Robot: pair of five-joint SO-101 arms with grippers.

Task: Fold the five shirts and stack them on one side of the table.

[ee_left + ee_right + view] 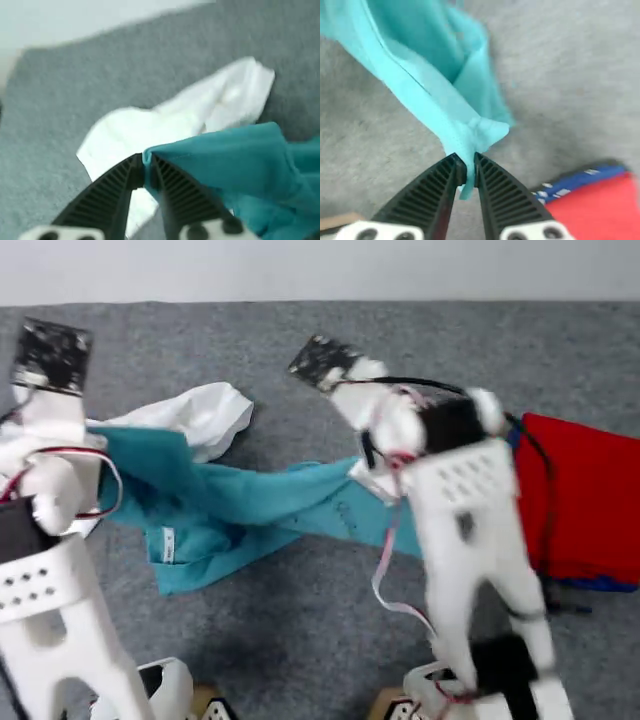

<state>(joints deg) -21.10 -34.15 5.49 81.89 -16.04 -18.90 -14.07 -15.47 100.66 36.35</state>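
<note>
**A:** From the high view, the teal shirt is strung across the middle of the grey tabletop between the two arms. The left arm has one end and the right arm has the other.

**B:** The white shirt lies crumpled behind it, toward the far left corner, and the teal cloth overlaps its near side. By the right edge there's a flat red shirt with a sliver of blue shirt peeking out underneath.

**A:** In the left wrist view, the left jaws are clamped right on a corner of the teal shirt, with the cloth pinched at the very tips.

**B:** The white shirt is spread on the tabletop just beyond those tips, and the teal fabric crosses in front of it.

**A:** In the right wrist view, the right jaws are clenched too. A bunched fold of the teal shirt is caught between the tips, and a small tail of it hangs down between them.

**B:** The rest of that shirt stretches away from the tips over the tabletop. The red shirt sits off to one side with the blue shirt at its edge, and both are apart from the teal one.
</note>
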